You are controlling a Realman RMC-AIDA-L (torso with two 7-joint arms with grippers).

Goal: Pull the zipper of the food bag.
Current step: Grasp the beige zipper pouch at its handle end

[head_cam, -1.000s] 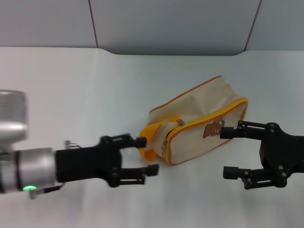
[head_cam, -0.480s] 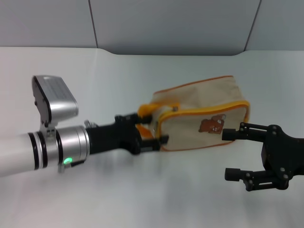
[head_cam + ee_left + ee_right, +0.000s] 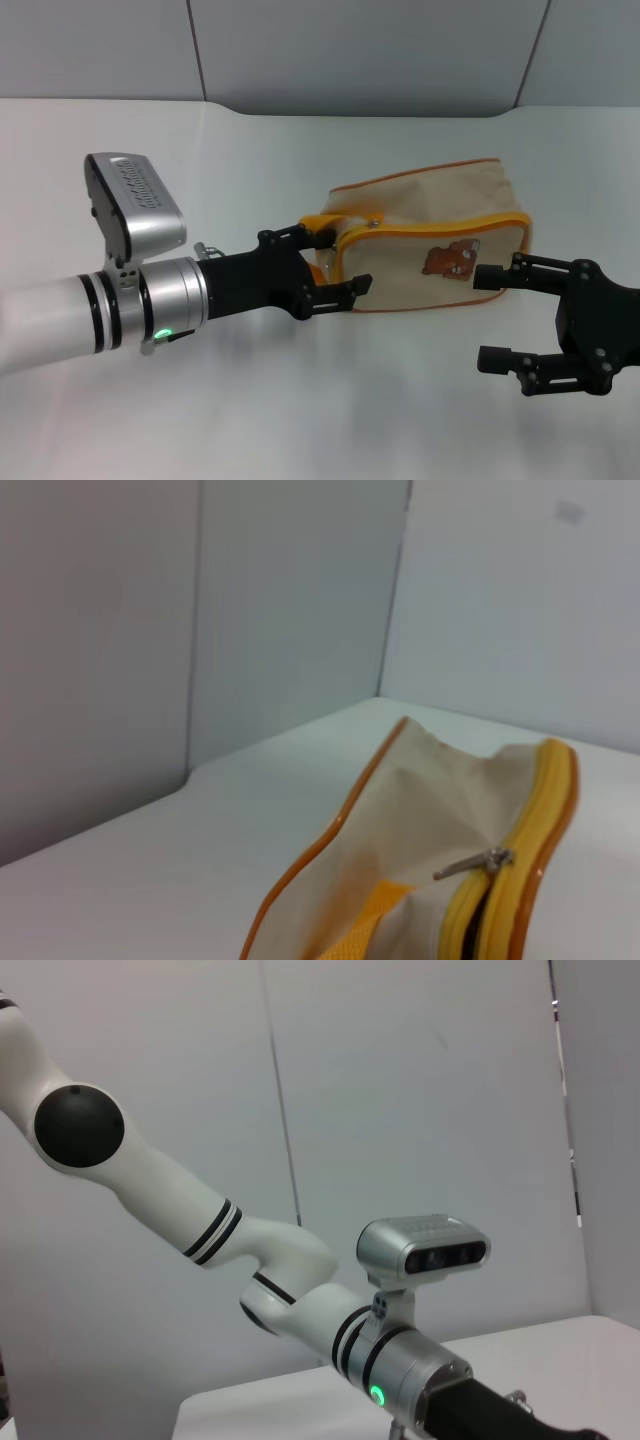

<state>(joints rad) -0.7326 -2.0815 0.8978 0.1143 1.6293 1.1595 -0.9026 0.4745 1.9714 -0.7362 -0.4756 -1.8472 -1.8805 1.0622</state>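
Observation:
The food bag (image 3: 430, 215), cream with orange piping and a brown bear picture (image 3: 446, 260), lies on the white table with the bear face toward me. Its silver zipper pull (image 3: 378, 224) sits on the yellow zip band near the left end, and shows in the left wrist view (image 3: 475, 863). My left gripper (image 3: 343, 262) is open, its fingers straddling the bag's left end and the yellow loop handle (image 3: 318, 221). My right gripper (image 3: 483, 316) is open and empty, just off the bag's front right corner, not touching it.
The white table (image 3: 300, 150) ends at grey wall panels behind. My left arm with its silver wrist camera (image 3: 135, 205) reaches in from the left; the right wrist view shows that arm (image 3: 300, 1305) and not the bag.
My left gripper has moved a short way in and down, from beside the bag's handle end to straddling it. The bag has swung round so its bear face points toward me. The right gripper has barely moved.

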